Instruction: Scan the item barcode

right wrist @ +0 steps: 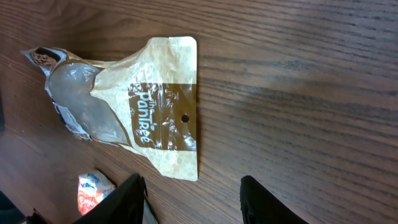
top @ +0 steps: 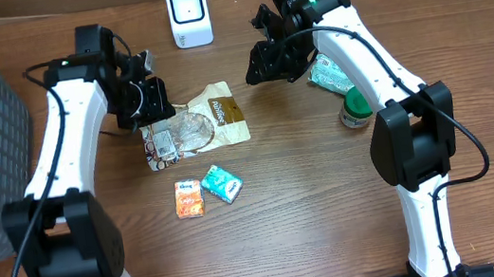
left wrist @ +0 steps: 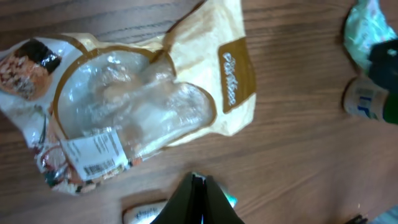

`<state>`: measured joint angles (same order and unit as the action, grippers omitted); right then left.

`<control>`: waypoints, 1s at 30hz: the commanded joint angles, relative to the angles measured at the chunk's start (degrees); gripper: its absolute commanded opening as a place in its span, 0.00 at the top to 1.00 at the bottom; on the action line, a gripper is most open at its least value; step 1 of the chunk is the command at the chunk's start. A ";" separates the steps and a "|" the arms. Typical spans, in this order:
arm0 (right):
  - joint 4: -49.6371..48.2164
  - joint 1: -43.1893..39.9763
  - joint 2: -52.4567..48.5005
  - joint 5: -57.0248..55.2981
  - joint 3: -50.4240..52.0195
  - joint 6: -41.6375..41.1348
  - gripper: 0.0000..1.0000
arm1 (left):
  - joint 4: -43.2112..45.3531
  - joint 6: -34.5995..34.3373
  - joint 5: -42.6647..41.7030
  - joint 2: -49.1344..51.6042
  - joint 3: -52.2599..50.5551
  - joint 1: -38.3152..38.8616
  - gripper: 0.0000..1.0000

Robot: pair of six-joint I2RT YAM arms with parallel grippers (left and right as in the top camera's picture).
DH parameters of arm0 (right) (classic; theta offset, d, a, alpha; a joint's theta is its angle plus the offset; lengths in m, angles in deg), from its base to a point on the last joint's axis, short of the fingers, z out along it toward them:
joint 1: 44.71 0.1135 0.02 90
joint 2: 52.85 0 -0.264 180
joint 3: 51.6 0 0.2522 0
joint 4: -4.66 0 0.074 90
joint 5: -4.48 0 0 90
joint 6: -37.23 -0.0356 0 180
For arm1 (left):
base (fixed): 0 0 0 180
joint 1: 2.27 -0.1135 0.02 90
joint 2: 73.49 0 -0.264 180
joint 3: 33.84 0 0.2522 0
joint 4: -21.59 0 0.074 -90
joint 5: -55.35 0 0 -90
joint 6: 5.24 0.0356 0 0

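The snack bag (top: 202, 123) lies flat on the counter (top: 315, 216), below the white scanner (top: 188, 14) and well apart from it, with its white barcode label (left wrist: 99, 155) facing up at the end nearer the left arm. The left hand (left wrist: 198, 190) hovers just beside that end with its fingers pressed together on nothing. The right hand (right wrist: 193, 202) hangs to the right of the bag's brown printed end, fingers spread and empty.
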<state>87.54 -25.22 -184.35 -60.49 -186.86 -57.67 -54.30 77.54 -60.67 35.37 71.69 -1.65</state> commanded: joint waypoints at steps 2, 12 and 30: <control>0.02 -0.22 2.38 -0.39 -1.57 0.26 0.53 | 1.31 -1.84 -1.49 4.15 0.31 -0.15 0.96; 0.66 -0.22 2.38 -0.37 -1.57 0.26 0.53 | 3.26 -1.11 -2.91 10.64 0.31 -0.11 0.96; 0.79 -0.22 2.36 -1.03 -1.57 0.28 0.53 | 6.71 5.95 -0.42 11.80 -1.81 -7.56 0.96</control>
<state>88.44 -25.22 -184.35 -60.95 -186.86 -57.67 -49.14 80.58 -61.39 46.54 71.32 -10.19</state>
